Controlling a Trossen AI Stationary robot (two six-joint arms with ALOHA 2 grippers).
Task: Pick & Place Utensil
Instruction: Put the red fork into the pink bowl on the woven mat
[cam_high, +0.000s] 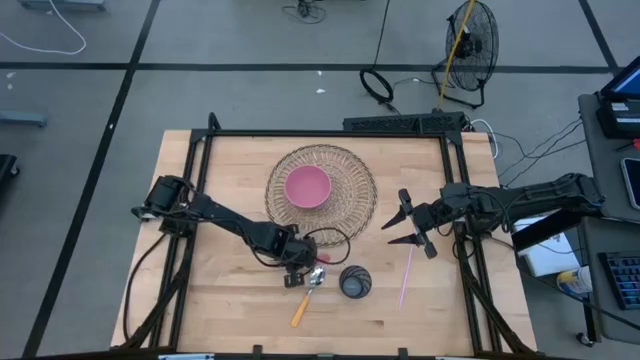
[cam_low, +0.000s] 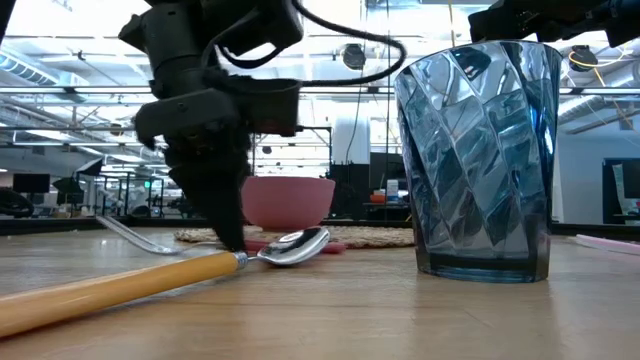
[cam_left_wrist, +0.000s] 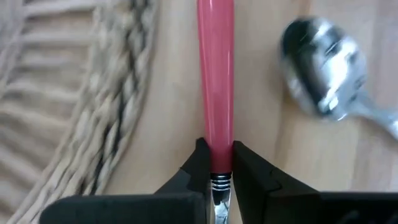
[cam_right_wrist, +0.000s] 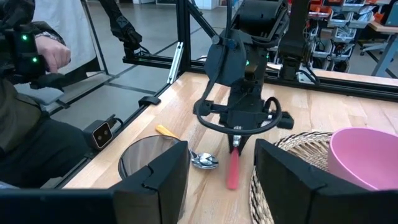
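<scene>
I am looking at a light wooden table (cam_high: 220, 190) framed by black rails. A round wicker mat (cam_high: 345, 165) is lying toward the far middle, with a pink bowl (cam_high: 307, 187) sitting on it. Just off the mat's near edge a pink-handled utensil (cam_left_wrist: 215, 81) is held in my left gripper. Beside it a spoon (cam_high: 308, 290) with a yellow handle is lying at a slant. A blue glass (cam_high: 355, 282) is standing upright near the spoon's bowl. A pink straw (cam_high: 406, 277) is lying further right.
</scene>
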